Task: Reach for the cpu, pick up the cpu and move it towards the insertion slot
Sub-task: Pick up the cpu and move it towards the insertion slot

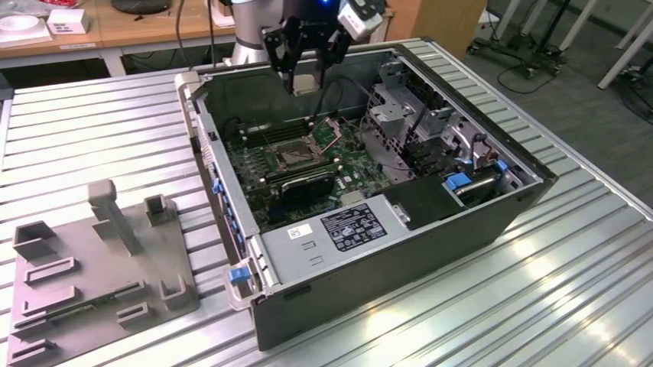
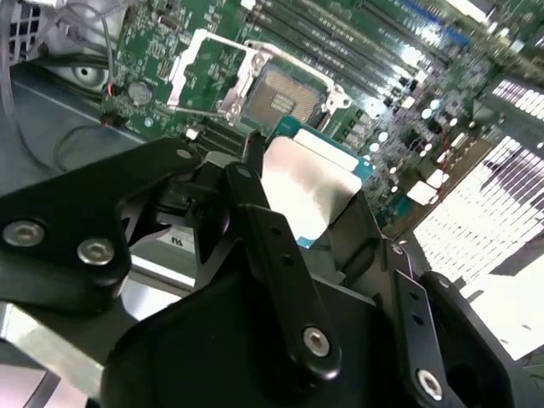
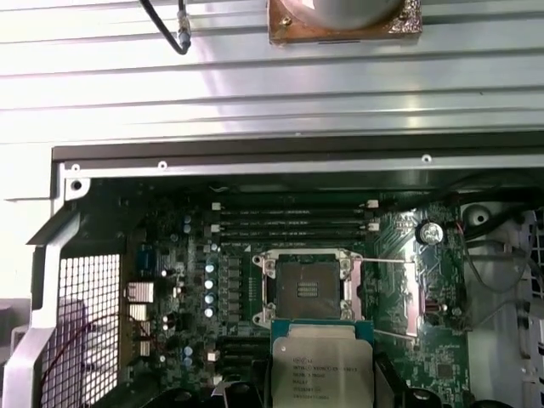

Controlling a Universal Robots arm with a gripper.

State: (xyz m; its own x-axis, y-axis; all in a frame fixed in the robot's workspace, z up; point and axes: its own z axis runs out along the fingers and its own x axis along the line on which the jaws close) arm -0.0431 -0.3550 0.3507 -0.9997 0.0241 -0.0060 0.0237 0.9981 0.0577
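My pincer (image 2: 297,208) pinches the cpu (image 2: 306,191). I hold it above the insertion slot (image 3: 304,287); it is not inserted yet.

From my remote seat this reads as a robotics lab or workshop: I see a ribbed, silvery metal surface (image 1: 571,275) carrying an opened black desktop computer case (image 1: 408,229) and a grey plastic fixture tray (image 1: 92,283), with wooden desks (image 1: 153,27) and wheeled equipment stands (image 1: 531,46) behind.
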